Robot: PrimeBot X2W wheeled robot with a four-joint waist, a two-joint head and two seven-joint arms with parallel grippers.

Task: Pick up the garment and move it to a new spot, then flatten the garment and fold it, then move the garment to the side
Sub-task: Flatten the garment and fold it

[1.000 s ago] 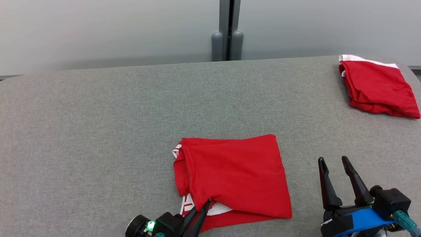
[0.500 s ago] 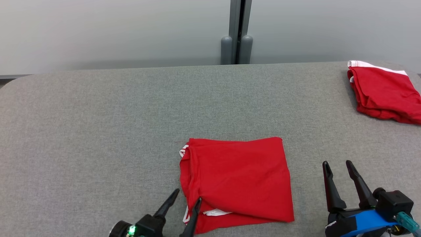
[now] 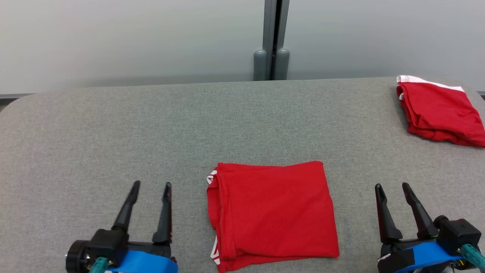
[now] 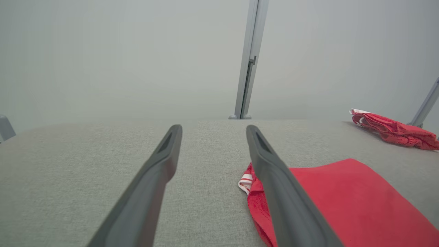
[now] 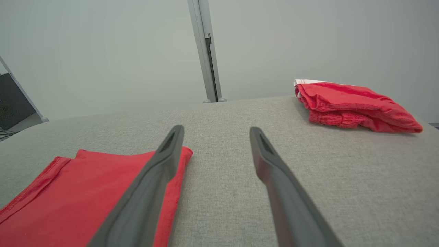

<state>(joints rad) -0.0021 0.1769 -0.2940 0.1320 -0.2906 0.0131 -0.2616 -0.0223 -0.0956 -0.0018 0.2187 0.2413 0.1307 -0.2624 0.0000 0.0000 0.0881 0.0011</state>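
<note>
Table (image 3: 113,132): a grey woven fabric top with rounded far corners, running the full width of the head view.
Garment (image 3: 273,212): red, folded into a rough square. It lies flat on the table by the near edge, between the two grippers. White striped trim peeks out along its left edge.
Left gripper (image 3: 152,184): fingers spread wide with nothing between them. It sits over the table left of the garment and apart from it, fingers pointing at the far edge.
Right gripper (image 3: 391,185): fingers also spread wide and holding nothing. It is right of the garment and apart from it, pointing the same way.
Second garment (image 3: 439,110): a red folded bundle with a white band, at the table's far right corner, well apart from the first.
Wall (image 3: 132,38): pale grey, smooth panels just behind the table.
Post (image 3: 271,38): a grey upright at the seam between the panels, with two rounded grey feet at its base, right behind the far edge.
Bar (image 4: 425,103): a slanted grey bar beyond the second garment, seen from the left wrist.
</note>
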